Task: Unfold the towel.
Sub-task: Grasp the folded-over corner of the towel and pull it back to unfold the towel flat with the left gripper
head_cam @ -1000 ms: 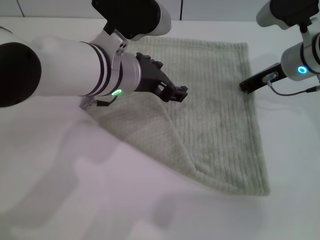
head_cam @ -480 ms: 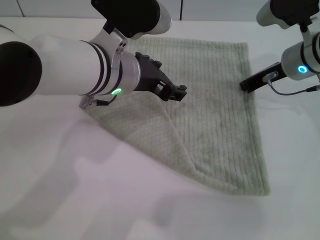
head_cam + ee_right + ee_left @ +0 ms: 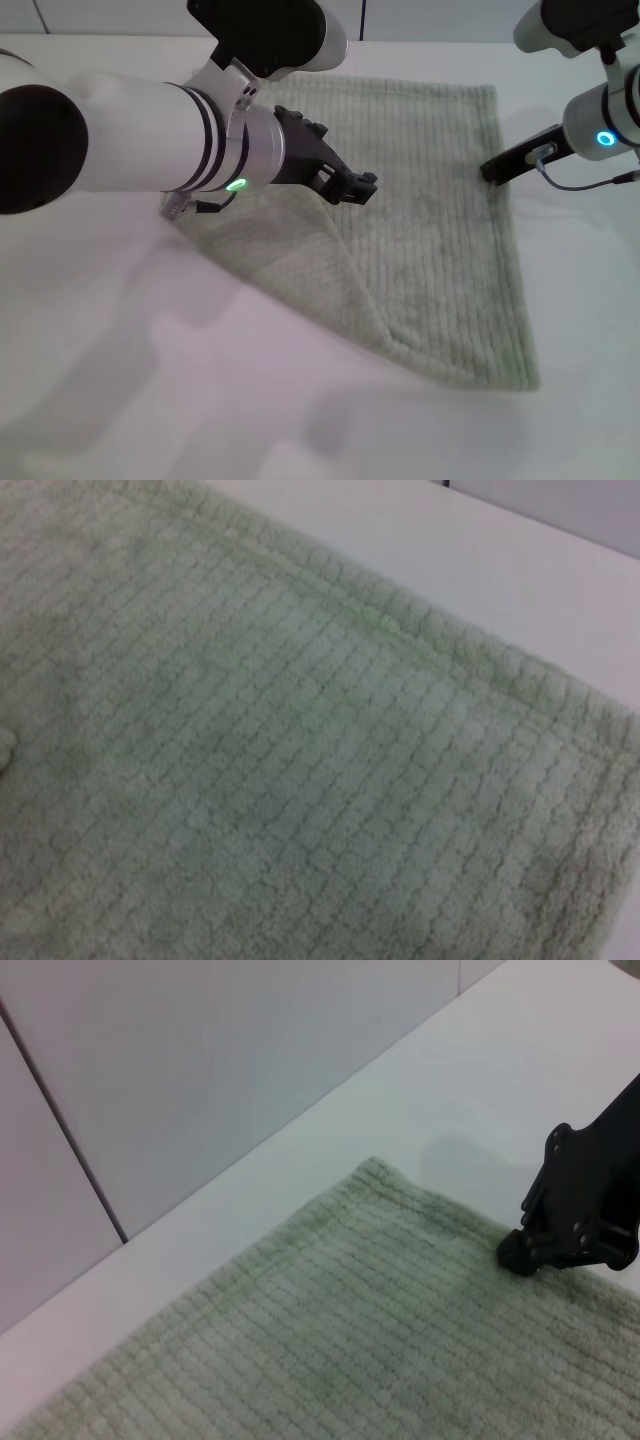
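The pale green towel (image 3: 430, 230) lies on the white table (image 3: 120, 380), with its near left part folded over in a diagonal flap (image 3: 290, 260). My left gripper (image 3: 352, 185) is low over the towel's middle, at the top of the flap's fold line. My right gripper (image 3: 492, 171) is shut, with its tip resting on the towel's right edge near the far corner. It also shows in the left wrist view (image 3: 520, 1255), touching the towel (image 3: 330, 1330). The right wrist view is filled by the towel (image 3: 300, 780) and its hemmed border.
White wall panels (image 3: 200, 1080) stand behind the table's far edge. Bare white table (image 3: 590, 300) lies to the right of the towel and in front of it. My left arm's thick white forearm (image 3: 130, 140) covers the towel's far left part.
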{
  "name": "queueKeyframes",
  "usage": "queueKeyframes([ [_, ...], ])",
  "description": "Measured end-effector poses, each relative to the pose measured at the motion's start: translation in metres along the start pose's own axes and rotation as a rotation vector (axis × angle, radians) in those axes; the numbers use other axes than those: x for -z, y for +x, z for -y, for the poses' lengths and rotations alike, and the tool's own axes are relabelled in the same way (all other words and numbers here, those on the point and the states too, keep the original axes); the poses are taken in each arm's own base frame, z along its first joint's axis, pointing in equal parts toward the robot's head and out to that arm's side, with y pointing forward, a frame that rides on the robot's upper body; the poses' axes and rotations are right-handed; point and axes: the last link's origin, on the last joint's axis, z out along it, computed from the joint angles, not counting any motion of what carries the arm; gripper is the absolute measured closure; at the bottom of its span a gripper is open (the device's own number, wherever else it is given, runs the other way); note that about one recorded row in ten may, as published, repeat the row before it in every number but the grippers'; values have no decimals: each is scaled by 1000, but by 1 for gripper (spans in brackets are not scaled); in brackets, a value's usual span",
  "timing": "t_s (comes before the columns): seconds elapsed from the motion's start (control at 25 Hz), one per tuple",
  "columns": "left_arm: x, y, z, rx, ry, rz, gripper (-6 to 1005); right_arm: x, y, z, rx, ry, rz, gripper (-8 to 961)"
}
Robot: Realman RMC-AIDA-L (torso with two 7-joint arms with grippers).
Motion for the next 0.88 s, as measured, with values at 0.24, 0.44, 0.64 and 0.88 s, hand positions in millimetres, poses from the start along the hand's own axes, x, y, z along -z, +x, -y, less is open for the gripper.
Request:
queueKeyframes([
  [0.24, 0, -1, 1, 7, 2, 2, 296, 0, -1, 0, 1, 1, 2, 954],
  [0.44, -1, -2, 2, 9, 5, 3, 298, 0, -1, 0, 1, 1, 2, 954],
  [0.64, -2, -2, 4, 11, 11, -3, 300, 0, 0, 0, 0, 0, 1, 954],
  [0.88, -7, 3, 3, 4, 6, 7, 302, 0, 0, 0, 0, 0, 1, 953],
])
